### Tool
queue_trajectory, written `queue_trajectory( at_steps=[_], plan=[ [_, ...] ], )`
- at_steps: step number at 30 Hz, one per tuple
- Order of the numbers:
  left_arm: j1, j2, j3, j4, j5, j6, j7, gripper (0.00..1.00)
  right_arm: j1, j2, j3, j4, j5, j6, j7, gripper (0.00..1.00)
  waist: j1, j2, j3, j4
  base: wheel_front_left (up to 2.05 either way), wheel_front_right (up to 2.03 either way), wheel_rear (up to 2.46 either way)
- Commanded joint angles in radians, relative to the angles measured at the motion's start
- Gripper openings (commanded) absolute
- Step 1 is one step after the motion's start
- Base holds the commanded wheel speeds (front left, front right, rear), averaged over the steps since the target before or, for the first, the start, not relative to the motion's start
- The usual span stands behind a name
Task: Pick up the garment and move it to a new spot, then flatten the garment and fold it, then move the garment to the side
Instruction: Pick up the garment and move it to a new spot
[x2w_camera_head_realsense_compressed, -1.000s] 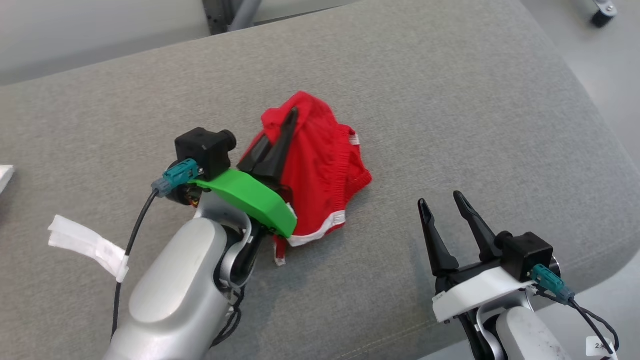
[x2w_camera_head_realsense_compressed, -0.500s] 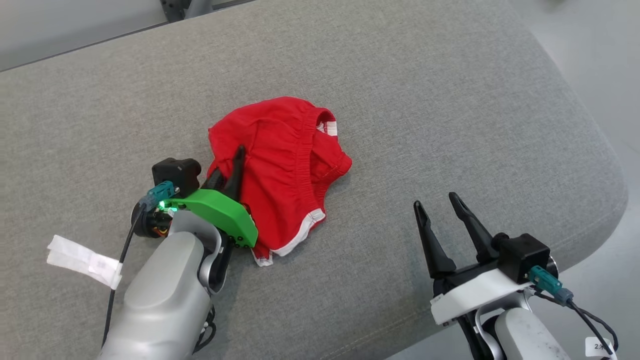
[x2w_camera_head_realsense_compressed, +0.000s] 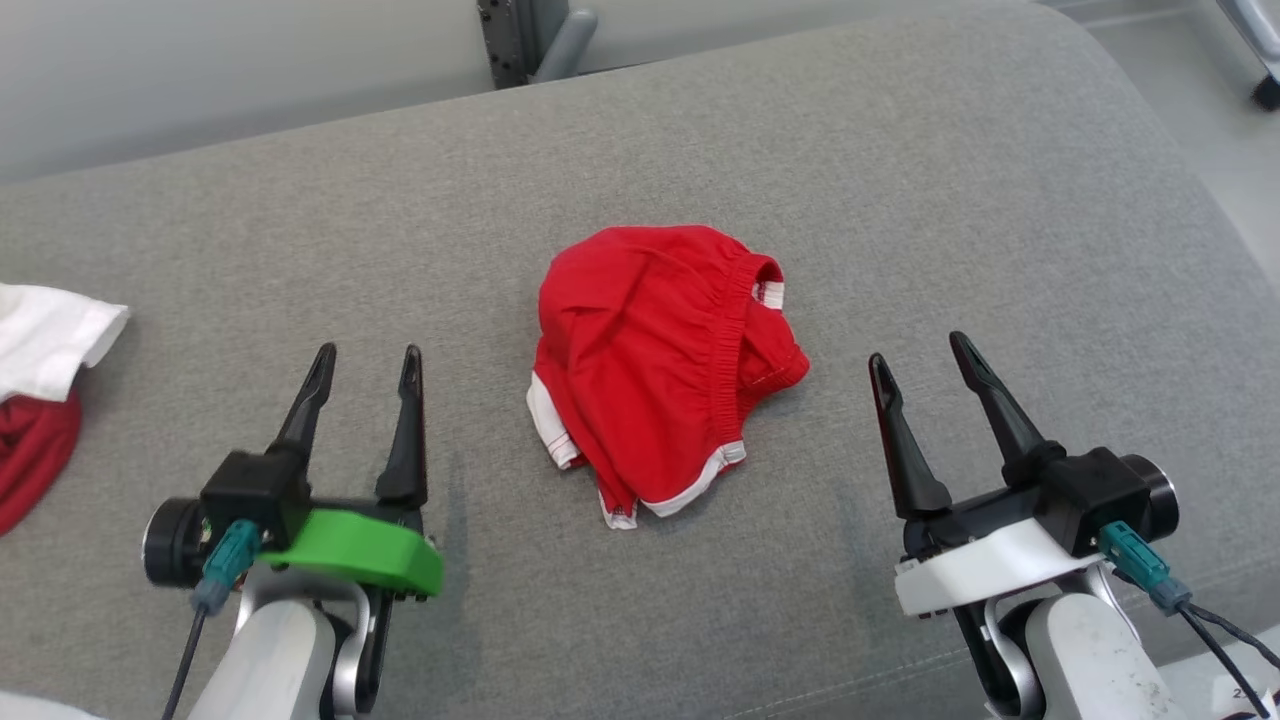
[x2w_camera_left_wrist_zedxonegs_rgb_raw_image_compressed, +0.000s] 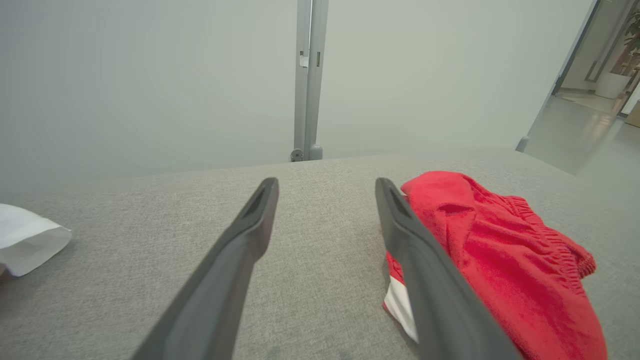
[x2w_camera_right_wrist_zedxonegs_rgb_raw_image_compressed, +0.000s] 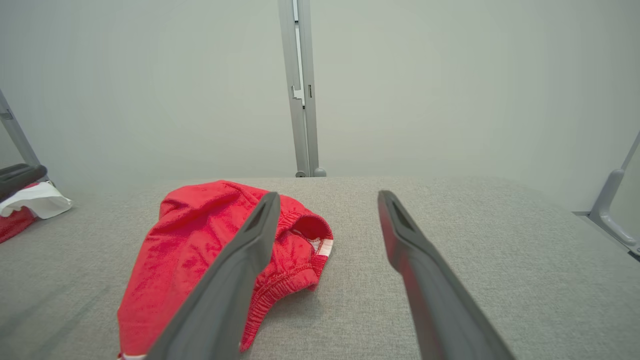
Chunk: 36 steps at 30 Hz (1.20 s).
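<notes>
We see a grey fabric surface w/ the red garment lying crumpled near its centre, between our 2 grippers. L gripper has its jaws apart, empty, not touching the garment. R gripper the same, apart and empty.

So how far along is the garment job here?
Done, it seems: the move. The left gripper, shut on the red garment a second ago, now stands open beside it. In hand: nothing; the right gripper is open too, and the garment lies bunched on the grey cushion between them. Left: flattening, folding, and moving it aside.
</notes>
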Motion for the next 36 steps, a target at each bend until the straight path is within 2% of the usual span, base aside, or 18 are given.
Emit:
queue_trajectory(
  at_steps=[1,4,6,8,10,17,18,27,36],
  plan=[
    [0.072,0.027,0.02,-0.056,0.035,0.02,0.0,1.0,0.003,-0.006,-0.008,-0.016,-0.021,-0.001,-0.003,1.0,0.0,0.0048,-0.072,0.08,0.0,0.0,0.0],
    [0.17,0.056,0.046,-0.12,0.081,0.036,0.0,1.0,0.008,-0.022,-0.015,-0.035,-0.04,-0.001,-0.003,1.0,0.0,0.0048,-0.09,0.114,0.0,0.0,0.0],
    [0.22,0.062,0.069,-0.155,0.101,0.03,-0.001,1.0,0.018,-0.034,-0.024,-0.036,-0.041,-0.001,-0.003,1.0,0.0,0.0048,-0.102,0.136,0.0,0.0,0.0],
    [0.268,0.052,0.093,-0.187,0.095,-0.003,-0.001,1.0,0.031,-0.045,-0.034,-0.025,-0.046,-0.001,-0.003,1.0,0.0,0.0048,-0.114,0.156,0.0,0.0,0.0],
    [0.316,0.064,0.127,-0.194,0.117,-0.019,-0.001,1.0,0.042,-0.052,-0.04,-0.003,-0.05,-0.001,-0.003,1.0,0.0,0.0048,-0.129,0.173,0.0,0.0,0.0],
    [0.457,0.026,0.282,-0.186,0.148,-0.075,-0.001,1.0,0.1,-0.031,-0.101,0.066,-0.047,-0.001,-0.003,1.0,0.0,0.0048,-0.168,0.204,0.0,0.0,0.0],
    [0.457,0.026,0.282,-0.186,0.148,-0.075,-0.001,1.0,0.1,-0.031,-0.101,0.066,-0.047,-0.001,-0.003,1.0,0.0,0.0048,-0.168,0.204,0.0,0.0,0.0],
    [0.501,-0.044,0.398,-0.196,0.228,-0.163,-0.001,1.0,0.138,-0.007,-0.136,0.103,-0.051,-0.001,-0.003,1.0,0.0,0.0048,-0.163,0.206,0.0,0.0,0.0],
    [0.49,-0.071,0.45,-0.18,0.267,-0.2,-0.001,1.0,0.126,-0.003,-0.132,0.112,-0.055,-0.001,-0.003,1.0,0.0,0.0048,-0.161,0.198,0.0,0.0,0.0]
  ],
)
